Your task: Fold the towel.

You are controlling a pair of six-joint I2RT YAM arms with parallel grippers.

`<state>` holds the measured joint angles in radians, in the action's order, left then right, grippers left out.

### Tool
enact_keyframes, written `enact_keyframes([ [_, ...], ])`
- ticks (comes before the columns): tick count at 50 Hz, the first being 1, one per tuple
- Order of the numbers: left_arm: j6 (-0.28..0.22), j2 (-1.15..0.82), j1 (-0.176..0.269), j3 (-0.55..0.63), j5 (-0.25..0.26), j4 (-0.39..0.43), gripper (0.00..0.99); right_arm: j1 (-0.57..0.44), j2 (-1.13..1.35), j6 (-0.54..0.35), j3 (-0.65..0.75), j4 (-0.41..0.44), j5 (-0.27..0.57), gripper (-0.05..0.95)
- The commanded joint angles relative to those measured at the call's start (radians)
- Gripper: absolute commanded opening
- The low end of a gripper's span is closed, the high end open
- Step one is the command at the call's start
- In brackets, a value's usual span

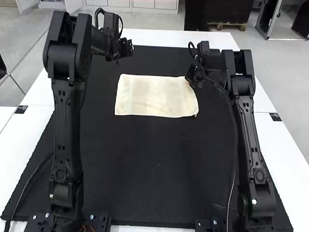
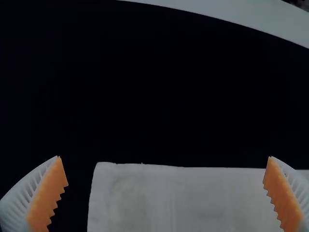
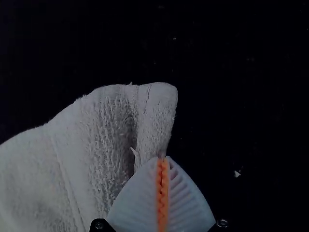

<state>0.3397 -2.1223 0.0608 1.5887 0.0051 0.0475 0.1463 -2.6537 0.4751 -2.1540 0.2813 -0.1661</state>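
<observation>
I am pinching a corner of the towel (image 1: 154, 96) on the black mat (image 1: 159, 164) with my right gripper (image 3: 162, 158). My left gripper (image 2: 164, 157) is hanging open. I am probably starting a fold; next, I should be grabbing the far left corner.

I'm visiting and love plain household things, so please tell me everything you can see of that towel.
The towel is pale cream and fuzzy, with a seam-like line near one edge. It lies mostly flat in a wide rectangle on the black mat, towards the far side. Near its far right corner the cloth is creased and pinched in the right gripper. The left gripper is open and not holding it. Whether it is already folded, I can't tell.
</observation>
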Motion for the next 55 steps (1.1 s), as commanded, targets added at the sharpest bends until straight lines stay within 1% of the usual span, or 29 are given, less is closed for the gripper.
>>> enact_keyframes([
  [1, 0.015, -0.031, -0.007, 0.079, 0.035, -0.02, 0.961, 0.009, 0.074, 0.016, 0.011, 0.016, -0.041, -0.01],
  [5, 0.041, -0.061, -0.007, 0.111, 0.056, -0.051, 0.961, 0.01, 0.092, 0.022, 0.02, 0.016, -0.046, -0.01],
  [15, 0.044, -0.137, -0.009, 0.186, 0.059, -0.129, 0.961, 0.01, 0.121, 0.03, 0.029, 0.016, -0.053, -0.01],
  [18, 0.056, -0.157, -0.01, 0.208, 0.058, -0.149, 0.961, 0.01, 0.123, 0.031, 0.031, 0.016, -0.053, -0.01],
  [27, 0.064, -0.208, -0.032, 0.251, 0.055, -0.161, 0.959, 0.01, 0.136, 0.033, 0.034, 0.018, -0.056, -0.01],
  [36, 0.064, -0.261, -0.065, 0.287, 0.044, -0.172, 0.959, 0.009, 0.155, 0.033, 0.048, 0.018, -0.056, -0.01],
  [39, 0.062, -0.275, -0.07, 0.3, 0.044, -0.175, 0.959, 0.009, 0.161, 0.033, 0.052, 0.018, -0.056, -0.01],
  [46, 0.062, -0.309, -0.067, 0.326, 0.044, -0.181, 0.959, 0.01, 0.166, 0.042, 0.046, 0.016, -0.061, -0.01],
  [55, 0.059, -0.363, -0.046, 0.37, 0.045, -0.19, 0.959, 0.009, 0.173, 0.045, 0.045, 0.016, -0.061, -0.01],
])
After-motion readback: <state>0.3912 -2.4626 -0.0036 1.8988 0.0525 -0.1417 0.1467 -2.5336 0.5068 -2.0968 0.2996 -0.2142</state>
